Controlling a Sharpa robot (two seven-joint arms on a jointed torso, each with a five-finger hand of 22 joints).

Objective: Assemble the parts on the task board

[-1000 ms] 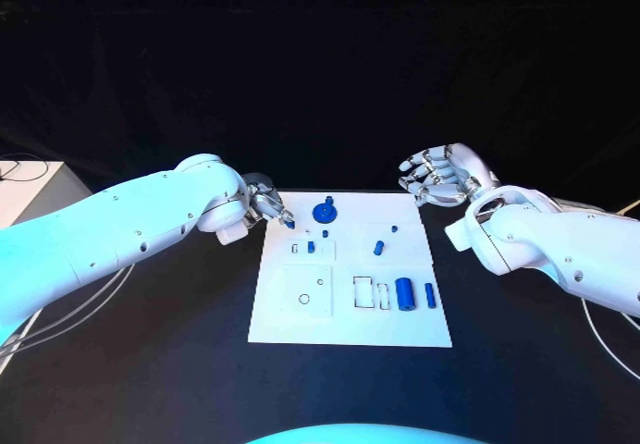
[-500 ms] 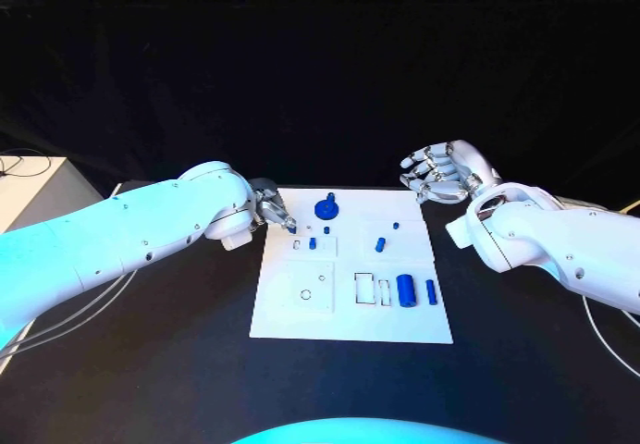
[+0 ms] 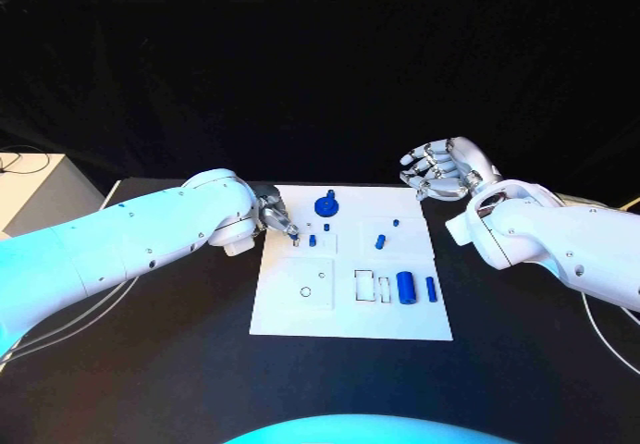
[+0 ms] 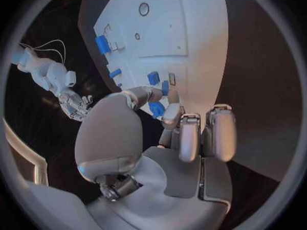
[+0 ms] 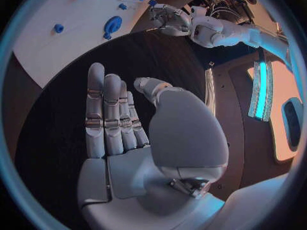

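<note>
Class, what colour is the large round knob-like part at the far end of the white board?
Blue. The round part shows best in the head view, standing on the white board.

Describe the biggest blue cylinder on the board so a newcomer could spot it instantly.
Start at the white task board mid-table. Near its right edge, in the half nearer the robot, two pieces lie side by side by two empty rectangular outlines. The fat blue cylinder is the left one, far thicker than the slim blue rod beside it.

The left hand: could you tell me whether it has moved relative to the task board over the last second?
Yes. The left hand has moved from the task board's far left corner inward over the board, toward the small blue part.
</note>
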